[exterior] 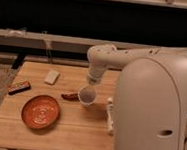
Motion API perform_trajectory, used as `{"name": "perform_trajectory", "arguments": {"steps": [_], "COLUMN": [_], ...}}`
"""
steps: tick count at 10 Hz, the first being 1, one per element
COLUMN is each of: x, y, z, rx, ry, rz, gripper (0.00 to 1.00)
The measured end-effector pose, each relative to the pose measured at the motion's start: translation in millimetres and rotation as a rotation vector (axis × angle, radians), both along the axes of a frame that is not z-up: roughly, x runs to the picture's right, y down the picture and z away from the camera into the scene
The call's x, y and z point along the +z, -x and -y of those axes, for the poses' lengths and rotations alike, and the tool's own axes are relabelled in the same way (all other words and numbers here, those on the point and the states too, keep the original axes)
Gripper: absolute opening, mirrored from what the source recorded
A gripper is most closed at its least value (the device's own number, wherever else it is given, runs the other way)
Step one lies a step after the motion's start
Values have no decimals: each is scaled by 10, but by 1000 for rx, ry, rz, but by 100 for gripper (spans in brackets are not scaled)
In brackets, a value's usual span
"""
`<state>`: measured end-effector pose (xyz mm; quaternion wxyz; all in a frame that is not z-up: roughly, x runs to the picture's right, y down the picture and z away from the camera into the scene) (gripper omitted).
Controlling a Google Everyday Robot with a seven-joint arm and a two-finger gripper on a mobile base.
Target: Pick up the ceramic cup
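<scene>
Camera view, small white ceramic cup, dark inside, gripper directly above, seemingly at its rim, grip unclear

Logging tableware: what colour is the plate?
Orange-red, faintly patterned plate, camera view; tool at the cup.

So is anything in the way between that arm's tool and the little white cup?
Nothing visible is. The tool sits directly above the ceramic cup, right at its rim. The small reddish item lies just left of the cup, and the orange plate is farther left.
</scene>
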<state>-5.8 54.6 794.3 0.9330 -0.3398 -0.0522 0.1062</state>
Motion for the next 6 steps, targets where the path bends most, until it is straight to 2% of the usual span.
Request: {"name": "perform_trajectory", "arguments": {"steps": [4, 6], "x": [-139, -154], "y": [3, -20], "z": [356, 389], "rx": [-8, -1], "ry": [-26, -30], "rz": [20, 25], "gripper": [0, 0]}}
